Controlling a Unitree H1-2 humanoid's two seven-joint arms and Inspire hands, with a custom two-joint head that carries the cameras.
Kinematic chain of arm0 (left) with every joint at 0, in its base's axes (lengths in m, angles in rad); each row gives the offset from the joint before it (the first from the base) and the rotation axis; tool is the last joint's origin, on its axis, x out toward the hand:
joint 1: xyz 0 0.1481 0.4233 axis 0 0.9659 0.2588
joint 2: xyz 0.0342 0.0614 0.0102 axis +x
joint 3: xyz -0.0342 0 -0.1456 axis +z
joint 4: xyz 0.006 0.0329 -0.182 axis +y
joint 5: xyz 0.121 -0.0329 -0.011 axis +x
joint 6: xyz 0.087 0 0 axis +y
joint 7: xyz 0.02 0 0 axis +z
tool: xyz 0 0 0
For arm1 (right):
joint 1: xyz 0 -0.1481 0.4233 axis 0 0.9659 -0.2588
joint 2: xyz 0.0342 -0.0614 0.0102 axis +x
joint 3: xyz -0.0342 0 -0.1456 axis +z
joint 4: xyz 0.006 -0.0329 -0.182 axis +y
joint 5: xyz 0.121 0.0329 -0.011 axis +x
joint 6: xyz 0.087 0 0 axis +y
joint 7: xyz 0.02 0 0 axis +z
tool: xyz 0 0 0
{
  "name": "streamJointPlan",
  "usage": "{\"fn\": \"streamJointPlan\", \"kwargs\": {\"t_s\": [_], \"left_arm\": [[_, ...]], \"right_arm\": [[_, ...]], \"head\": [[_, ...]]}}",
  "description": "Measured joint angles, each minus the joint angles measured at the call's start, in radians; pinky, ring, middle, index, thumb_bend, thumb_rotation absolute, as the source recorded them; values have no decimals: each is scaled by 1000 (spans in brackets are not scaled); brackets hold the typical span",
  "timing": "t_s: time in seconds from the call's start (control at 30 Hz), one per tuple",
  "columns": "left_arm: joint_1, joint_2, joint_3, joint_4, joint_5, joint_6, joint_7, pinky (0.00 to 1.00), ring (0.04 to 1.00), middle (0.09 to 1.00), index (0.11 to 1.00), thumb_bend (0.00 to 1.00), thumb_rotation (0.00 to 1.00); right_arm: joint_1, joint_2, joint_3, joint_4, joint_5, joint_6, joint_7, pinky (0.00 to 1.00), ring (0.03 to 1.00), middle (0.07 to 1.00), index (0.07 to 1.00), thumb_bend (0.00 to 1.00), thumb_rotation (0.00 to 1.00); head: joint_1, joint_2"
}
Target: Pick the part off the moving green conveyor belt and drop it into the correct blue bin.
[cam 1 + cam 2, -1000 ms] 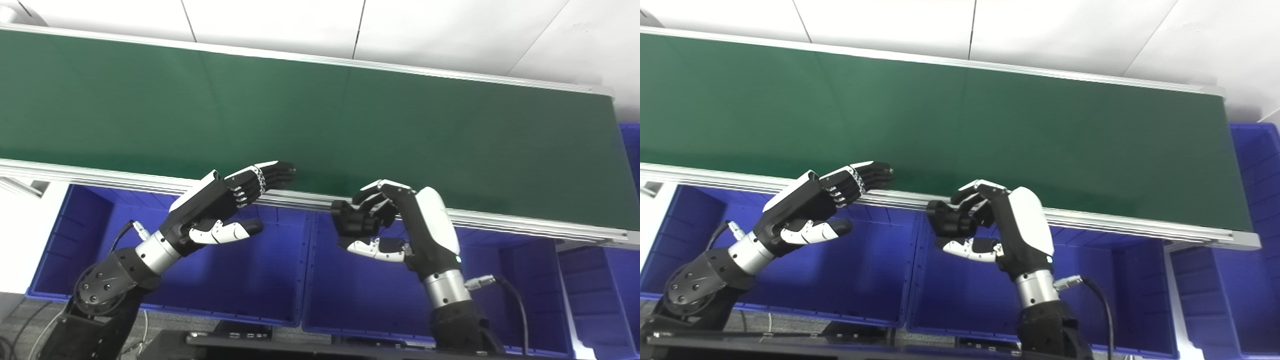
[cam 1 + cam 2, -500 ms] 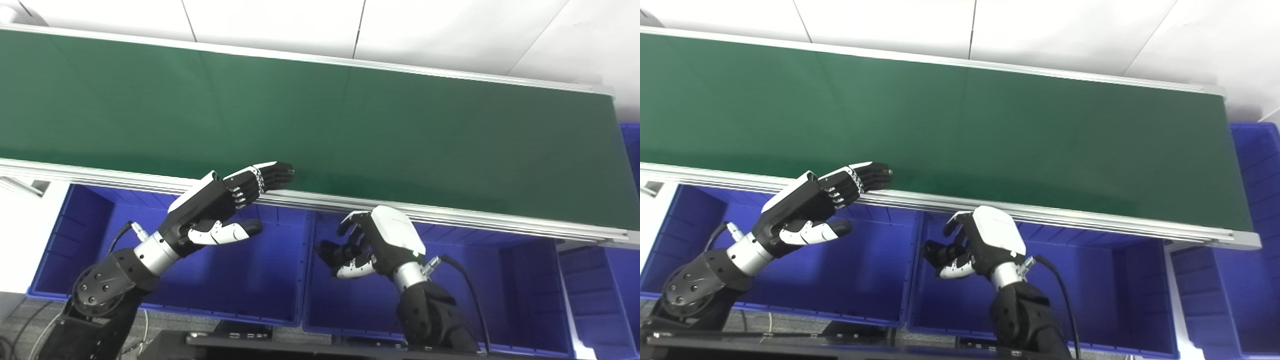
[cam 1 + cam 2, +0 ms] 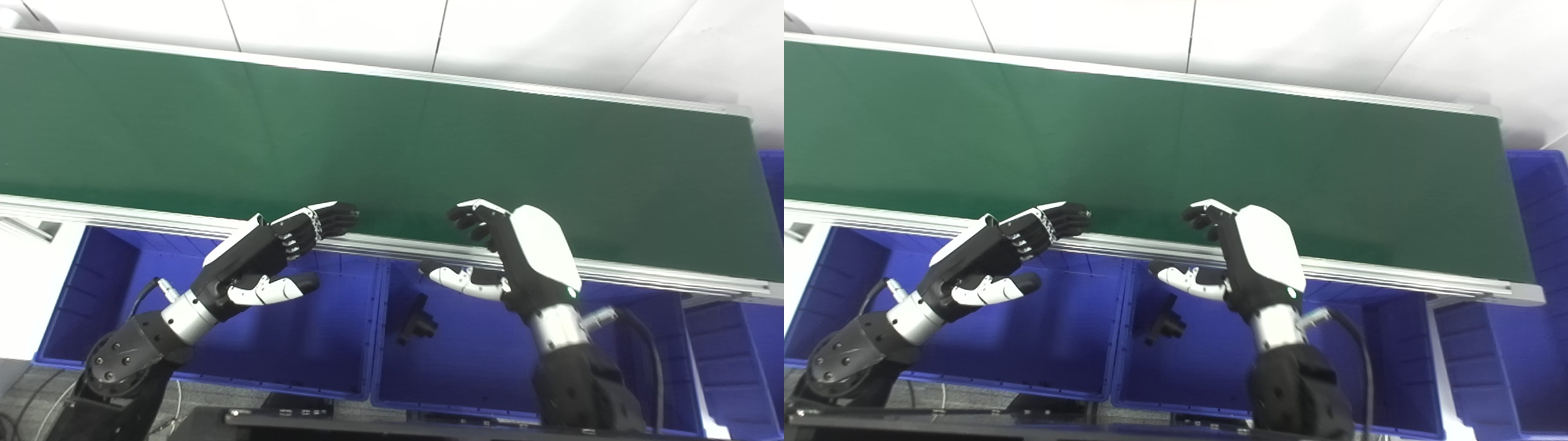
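While nothing grips it, the black part (image 3: 417,320) lies inside the middle blue bin (image 3: 637,367), near that bin's left wall and well below the rim, a small dark piece with a stub sticking out to one side; whether it has settled on the bin floor cannot be told. Above the part and a little to its right, the right hand (image 3: 499,254) is spread and empty, its dark fingers (image 3: 468,215) reaching over the near aluminium rail (image 3: 643,269) of the green conveyor belt (image 3: 392,141) and its black-tipped white thumb (image 3: 450,277) pointing left over the middle blue bin's opening, clear of the part. To the left of the part, over the neighbouring left blue bin (image 3: 98,282), the left hand (image 3: 269,257) also holds nothing: its fingers are stretched out together toward the rail, their tips at the belt's near edge, with the thumb held apart beneath them. Beyond both hands the belt surface runs bare across the view, bordered on the far side by a white wall (image 3: 551,37). Right of the middle blue bin, part of another blue bin (image 3: 756,367) shows at the picture's edge.
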Motion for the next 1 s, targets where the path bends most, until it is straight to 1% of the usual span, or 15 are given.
{"fn": "streamJointPlan", "kwargs": {"t_s": [0.03, 0.07, 0.13, 0.17, 0.23, 0.3, 0.37, 0.4, 0.5, 0.63, 0.67, 0.73, 0.83, 0.87, 1.0], "left_arm": [[-1, 0, 0, 0, 0, 0, 0, 922, 908, 896, 868, 312, 445], [-1, -1, 1, 0, 0, 0, 0, 924, 911, 900, 870, 316, 446], [-1, -1, 2, 0, -1, -4, -2, 925, 911, 900, 870, 317, 448], [-1, -1, 3, 0, -5, -4, -3, 925, 913, 903, 873, 322, 456], [-1, -1, 6, 0, -7, -4, -2, 927, 914, 907, 878, 318, 456], [-1, 0, 8, 0, -6, -4, -2, 925, 915, 911, 882, 312, 447], [0, 1, 8, 0, -6, -4, -2, 924, 918, 917, 889, 323, 464], [0, 1, 8, 0, -4, -4, -2, 925, 923, 923, 895, 338, 487], [0, 4, 8, -3, 14, -4, -2, 925, 929, 931, 906, 348, 510], [1, 10, 8, -19, 50, -4, -1, 921, 933, 937, 916, 358, 532], [2, 11, 8, -27, 56, -4, 0, 916, 933, 938, 917, 352, 528], [2, 17, 8, -44, 71, -5, -1, 904, 927, 936, 916, 345, 529], [4, 26, 8, -63, 92, -6, 0, 892, 921, 936, 915, 351, 537], [5, 29, 7, -72, 94, -6, 0, 885, 918, 934, 912, 346, 509], [5, 34, 3, -82, 97, -6, 0, 890, 923, 939, 917, 345, 508]], "right_arm": [[25, -9, -16, 0, 72, -26, -34, 631, 717, 755, 733, 396, 533], [54, -20, -30, 0, 137, -53, -67, 676, 765, 796, 775, 381, 606], [111, -50, -42, -1, 258, -121, -118, 687, 777, 806, 786, 378, 625], [138, -69, -43, 2, 307, -152, -136, 696, 792, 828, 808, 374, 654], [177, -100, -43, 21, 389, -219, -168, 706, 808, 851, 831, 370, 689], [198, -118, -38, 55, 444, -276, -201, 719, 819, 864, 847, 379, 751], [201, -118, -25, 85, 461, -303, -222, 728, 828, 877, 859, 389, 796], [202, -116, -14, 94, 461, -310, -227, 736, 837, 890, 871, 391, 824], [206, -116, 16, 110, 445, -334, -245, 745, 848, 902, 885, 375, 827], [222, -113, 39, 126, 427, -348, -268, 770, 871, 921, 900, 378, 860], [225, -112, 42, 128, 427, -352, -276, 775, 877, 925, 903, 380, 863], [225, -108, 49, 142, 427, -365, -293, 782, 885, 932, 910, 390, 881], [223, -106, 54, 160, 427, -367, -301, 806, 902, 942, 921, 388, 892], [223, -106, 54, 160, 427, -367, -306, 819, 912, 950, 929, 380, 896], [216, -107, 51, 160, 427, -368, -323, 799, 899, 943, 922, 374, 885]], "head": [[-2, 0], [0, 0], [0, 0], [-3, 2], [-8, 2], [-11, 2], [-6, 2], [-2, 0], [-2, 0], [8, 0], [-8, 0], [-8, 2], [6, 3], [15, 5], [24, 5]]}}
